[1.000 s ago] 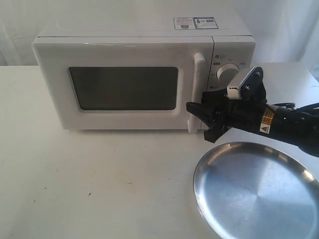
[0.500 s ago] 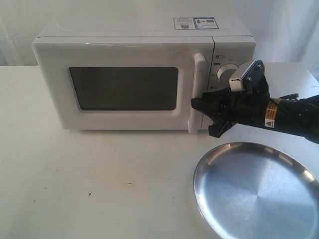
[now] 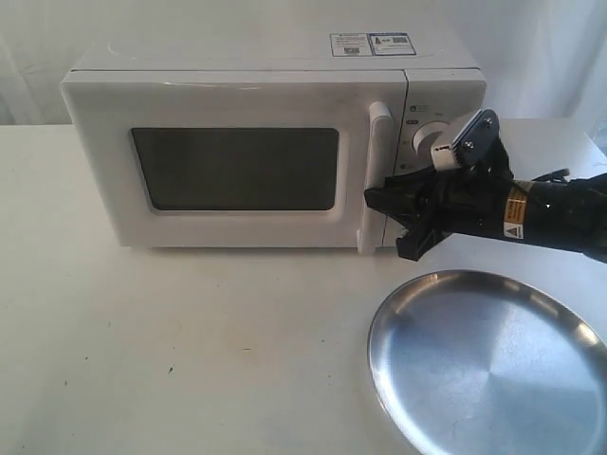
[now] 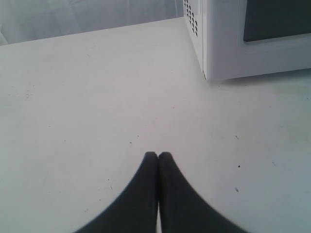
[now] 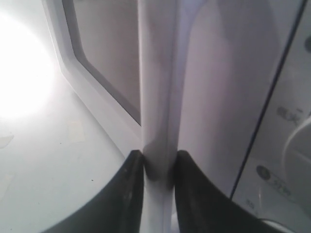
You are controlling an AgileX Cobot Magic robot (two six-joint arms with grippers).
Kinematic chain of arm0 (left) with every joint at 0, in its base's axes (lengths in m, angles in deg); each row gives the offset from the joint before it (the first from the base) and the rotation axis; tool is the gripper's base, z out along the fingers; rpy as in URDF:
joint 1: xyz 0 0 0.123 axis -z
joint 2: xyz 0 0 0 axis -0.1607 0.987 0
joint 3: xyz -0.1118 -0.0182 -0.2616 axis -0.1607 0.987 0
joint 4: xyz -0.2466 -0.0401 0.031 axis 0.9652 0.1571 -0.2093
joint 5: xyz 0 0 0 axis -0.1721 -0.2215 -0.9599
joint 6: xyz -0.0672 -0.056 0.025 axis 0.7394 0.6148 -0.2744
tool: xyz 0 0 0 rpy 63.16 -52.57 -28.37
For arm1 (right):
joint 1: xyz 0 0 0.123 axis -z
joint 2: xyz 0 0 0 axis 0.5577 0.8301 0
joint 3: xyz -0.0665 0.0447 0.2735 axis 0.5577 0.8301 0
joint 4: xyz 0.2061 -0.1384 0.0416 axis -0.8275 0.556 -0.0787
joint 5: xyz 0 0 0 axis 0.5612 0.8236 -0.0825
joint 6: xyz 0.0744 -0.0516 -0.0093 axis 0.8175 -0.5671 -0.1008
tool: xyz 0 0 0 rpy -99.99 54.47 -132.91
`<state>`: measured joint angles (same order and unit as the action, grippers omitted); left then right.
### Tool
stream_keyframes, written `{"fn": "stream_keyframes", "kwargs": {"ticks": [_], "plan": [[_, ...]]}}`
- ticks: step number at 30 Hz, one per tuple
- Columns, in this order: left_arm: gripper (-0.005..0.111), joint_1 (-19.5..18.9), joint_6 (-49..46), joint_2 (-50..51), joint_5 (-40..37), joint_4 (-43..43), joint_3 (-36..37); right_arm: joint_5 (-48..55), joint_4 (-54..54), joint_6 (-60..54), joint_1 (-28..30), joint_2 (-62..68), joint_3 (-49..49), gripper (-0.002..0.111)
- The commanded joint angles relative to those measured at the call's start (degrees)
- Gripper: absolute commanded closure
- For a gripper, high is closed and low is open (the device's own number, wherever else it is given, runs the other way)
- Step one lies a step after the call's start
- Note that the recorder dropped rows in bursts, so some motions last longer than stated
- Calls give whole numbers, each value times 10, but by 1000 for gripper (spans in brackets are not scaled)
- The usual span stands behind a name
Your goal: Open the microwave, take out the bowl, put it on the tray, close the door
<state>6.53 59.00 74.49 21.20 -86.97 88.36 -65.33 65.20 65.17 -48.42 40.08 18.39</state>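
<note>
The white microwave (image 3: 275, 142) stands at the back of the table with its door (image 3: 228, 166) closed. My right gripper (image 3: 387, 220) is shut on the lower part of the door's vertical white bar handle (image 3: 377, 180); in the right wrist view the handle (image 5: 158, 97) runs between the two black fingers (image 5: 131, 194), which press on both its sides. The shiny steel tray (image 3: 488, 360) lies empty at the front right. The bowl is hidden. My left gripper (image 4: 158, 154) is shut on nothing, over bare table well away from the microwave's corner (image 4: 214, 43).
The dark window (image 3: 235, 168) shows nothing inside. Two dials sit on the control panel (image 3: 432, 133), right behind my right arm (image 3: 541, 220). Bare white table (image 3: 190, 351) spreads in front of the microwave and left of the tray.
My right gripper moved up and in to the handle's lower part and now stands closed around it. The door has not moved.
</note>
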Motion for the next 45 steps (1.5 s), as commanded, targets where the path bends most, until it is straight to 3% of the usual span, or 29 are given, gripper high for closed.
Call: {"fn": "stream_keyframes", "kwargs": {"ticks": [1, 9, 24, 31, 34, 40, 45], "plan": [[107, 0, 4, -1, 1, 2, 2, -150, 290, -3, -70, -4, 25, 108], [107, 0, 4, -1, 1, 2, 2, -150, 300, 14, -124, -45, 38, 108], [107, 0, 4, -1, 1, 2, 2, -150, 299, 36, -121, -88, 65, 108], [107, 0, 4, -1, 1, 2, 2, -98, 300, 215, -121, -151, 65, 107], [107, 0, 4, -1, 1, 2, 2, -96, 300, 234, -121, -170, 73, 96], [107, 0, 4, -1, 1, 2, 2, -97, 300, 286, -121, -186, 78, 54], [107, 0, 4, -1, 1, 2, 2, -95, 300, 352, -121, -199, 78, 59]]}}
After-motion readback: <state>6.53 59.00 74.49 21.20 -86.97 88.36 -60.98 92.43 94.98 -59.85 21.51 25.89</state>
